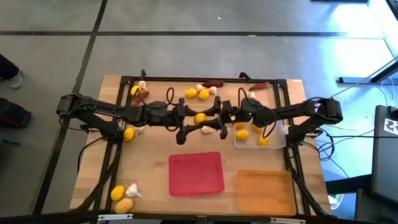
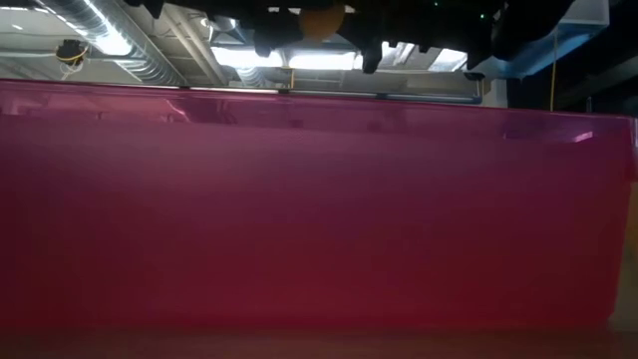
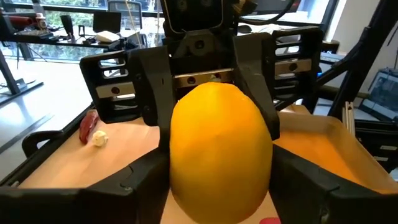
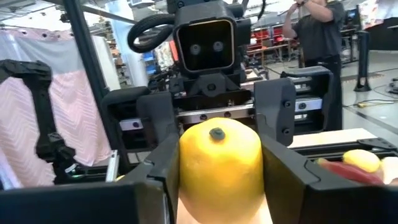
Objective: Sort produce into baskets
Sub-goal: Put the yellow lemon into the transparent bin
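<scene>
A smooth, glossy oval lemon point(image 1: 200, 118) was held above the wooden table point(image 1: 149, 174), clamped between the blocky dark fingers of the right gripper as the left gripper point(image 1: 188, 119) opened around it, behind the flat red tray point(image 1: 196, 173).

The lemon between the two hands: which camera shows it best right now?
The left wrist view: the lemon fills the frame, with dark fingers on both sides. The right wrist view shows its stem end, the high view a small yellow spot, the low view just its underside above the red tray.
</scene>
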Controlling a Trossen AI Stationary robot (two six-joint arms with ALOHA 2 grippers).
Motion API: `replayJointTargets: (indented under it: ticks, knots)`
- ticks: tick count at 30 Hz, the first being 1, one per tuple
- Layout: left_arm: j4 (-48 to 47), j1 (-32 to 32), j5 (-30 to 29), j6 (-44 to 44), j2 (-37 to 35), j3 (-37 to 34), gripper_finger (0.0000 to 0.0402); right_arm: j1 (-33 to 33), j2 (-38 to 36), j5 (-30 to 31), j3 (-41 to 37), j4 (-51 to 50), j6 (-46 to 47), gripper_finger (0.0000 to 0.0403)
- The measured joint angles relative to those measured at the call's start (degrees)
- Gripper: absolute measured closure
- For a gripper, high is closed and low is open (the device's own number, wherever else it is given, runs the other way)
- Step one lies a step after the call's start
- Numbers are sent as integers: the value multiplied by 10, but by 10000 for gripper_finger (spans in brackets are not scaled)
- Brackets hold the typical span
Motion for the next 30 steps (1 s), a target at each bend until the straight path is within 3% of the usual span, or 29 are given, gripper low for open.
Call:
replayJointTargets:
  ticks: [6, 13, 18, 30]
  knots:
    - [-32, 6, 1, 1, -13, 0, 124, -1, 0, 5, 0, -5, -13, 248]
    - [-121, 6, -1, 13, -58, 1, 119, 0, -31, 34, 0, -70, -44, 245]
    - [-215, 6, -23, 13, -83, 1, 119, 0, -77, 74, 0, -171, -70, 242]
    - [-286, 6, -33, 2, -92, 1, 119, 0, -247, 187, 0, -508, -99, 240]
